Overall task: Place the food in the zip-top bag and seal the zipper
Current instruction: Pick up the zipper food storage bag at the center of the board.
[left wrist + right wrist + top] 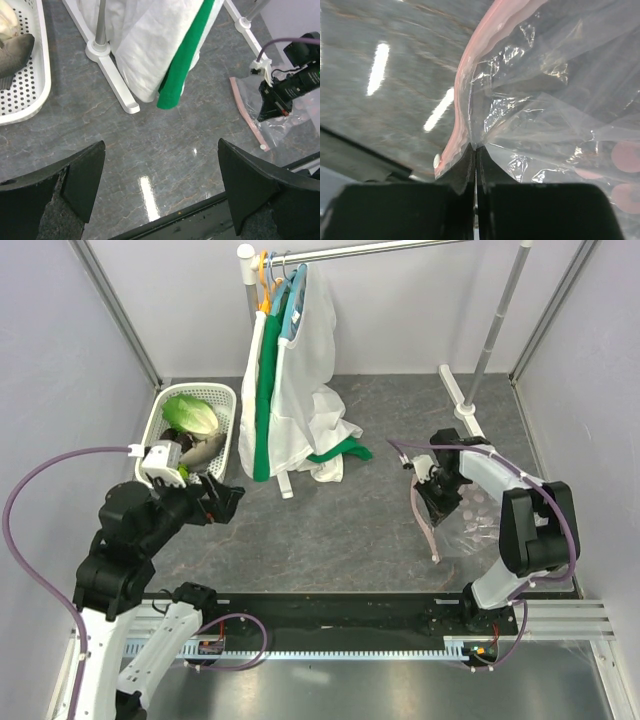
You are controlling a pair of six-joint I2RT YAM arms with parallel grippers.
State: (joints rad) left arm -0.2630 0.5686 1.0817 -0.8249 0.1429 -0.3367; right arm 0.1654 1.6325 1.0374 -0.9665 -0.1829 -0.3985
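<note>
zip-top bag (478, 522): flat by the table's right edge, zipper (424, 512) along its left side
right gripper (475, 150): jaws pinched tight on bag film just behind the zipper
lettuce head (190, 415): in white basket (158, 425), far-left corner; nothing bagged
left gripper (160, 170): jaws wide, empty, near basket
risk: thin film slips from pinch, mouth collapses
hidden: other basket items behind left wrist; mouth gap unclear
</note>
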